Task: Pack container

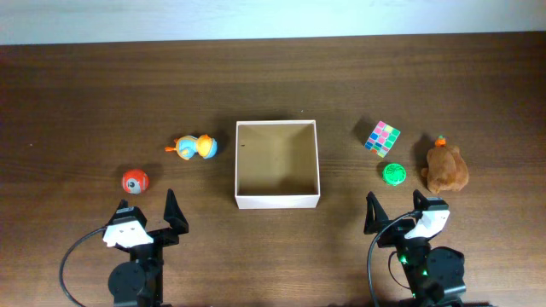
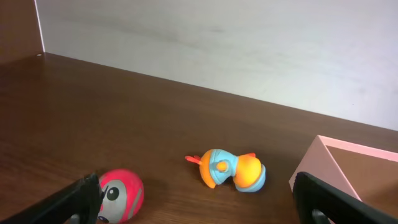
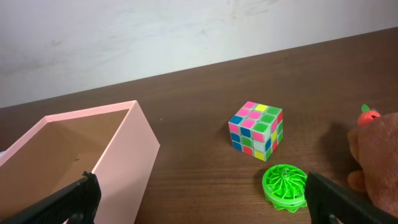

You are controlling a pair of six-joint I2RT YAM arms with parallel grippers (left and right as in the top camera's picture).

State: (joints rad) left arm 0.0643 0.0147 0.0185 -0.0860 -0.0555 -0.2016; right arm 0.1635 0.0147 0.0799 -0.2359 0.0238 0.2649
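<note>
The container (image 1: 277,202), a square shallow box with white walls and a tan inside, stands empty at the table's middle; it also shows in the left wrist view (image 2: 323,158) and the right wrist view (image 3: 124,155). My left gripper (image 1: 147,223) is open and empty, near the front edge, in front of a red ball toy (image 1: 135,181) (image 2: 121,194). An orange and blue duck toy (image 1: 194,147) (image 2: 227,170) lies left of the container. My right gripper (image 1: 399,218) is open and empty, in front of a green disc (image 1: 392,174) (image 3: 285,186).
A colourful puzzle cube (image 1: 383,137) (image 3: 256,129) sits right of the container. A brown plush toy (image 1: 446,167) (image 3: 376,158) with an orange tip lies at the far right. A pale wall (image 1: 273,17) runs along the table's back edge.
</note>
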